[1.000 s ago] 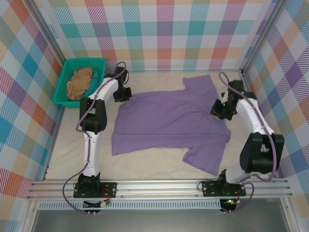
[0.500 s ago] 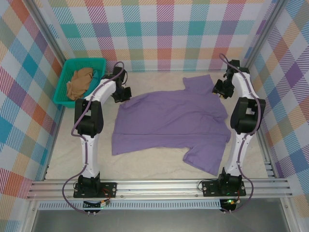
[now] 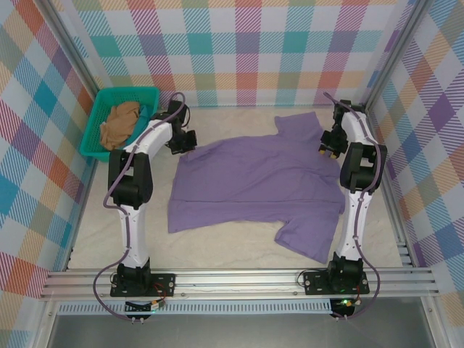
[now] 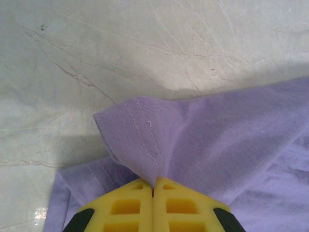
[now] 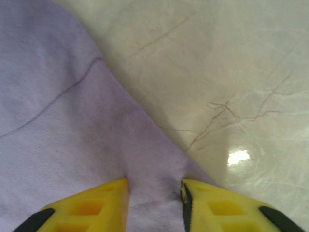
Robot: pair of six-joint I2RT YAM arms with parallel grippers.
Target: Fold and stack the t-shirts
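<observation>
Where it lies spread across the middle of the tabletop (image 3: 232,250), the lavender t-shirt (image 3: 254,181) reaches both sets of fingers at its far edge. The left fingers (image 4: 125,208) are pressed fully together on a fold of the hemmed far-left corner. The right fingers (image 5: 91,208) stand parted at the far-right shoulder, with cloth lying in the gap, not pinched. A tan t-shirt (image 3: 119,123) sits crumpled in the teal basket (image 3: 127,90) at the far left.
</observation>
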